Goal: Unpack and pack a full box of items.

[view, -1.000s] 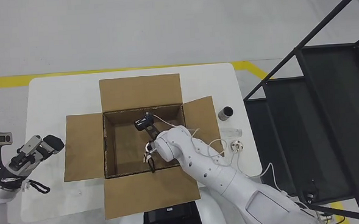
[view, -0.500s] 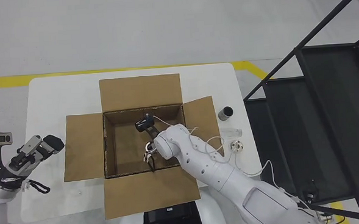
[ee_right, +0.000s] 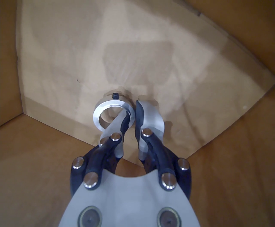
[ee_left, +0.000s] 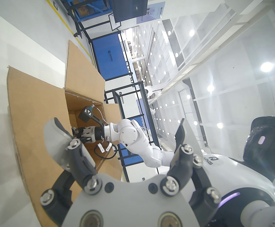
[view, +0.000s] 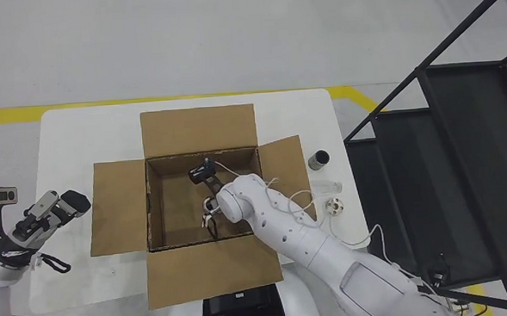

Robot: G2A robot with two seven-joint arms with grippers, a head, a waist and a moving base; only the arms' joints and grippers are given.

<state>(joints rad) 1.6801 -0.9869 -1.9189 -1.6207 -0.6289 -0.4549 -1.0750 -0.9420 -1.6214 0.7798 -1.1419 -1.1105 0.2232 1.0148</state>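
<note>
Cardboard is all around my right claw (ee_right: 133, 114): plain brown and matte, with faintly creased walls and a floor that meet in sharp folds. It belongs to the open box (view: 118, 208), which sits in the middle of the white counter (view: 72, 150) with its four flaps (view: 199, 131) spread flat outward. My right arm reaches down into the box, close to the side nearest me.

That claw is pinched onto a metal ring (ee_right: 96, 116). One of my fingers (ee_right: 126, 120) passes through the hole and the other presses on the outside, so the ring's wall is caught between the dark pads. The ring is a short, thick band of bright, smooth, silvery metal, with a small black set screw (ee_right: 115, 95) standing in its outer edge. It hangs low over the box floor near a corner, and I cannot tell whether it touches the cardboard. I see nothing else in the part of the box that shows.

My left claw (ee_left: 118, 126) is spread wide and holds nothing. Its curved grey fingers with black inner pads are well apart. It hovers by the counter's left edge, well apart from the box.

On the counter to the right of the box, just beyond the right flap, lies a short dark cylinder (view: 320, 160). Nearer to me is a small pale round part (view: 334, 207).
</note>
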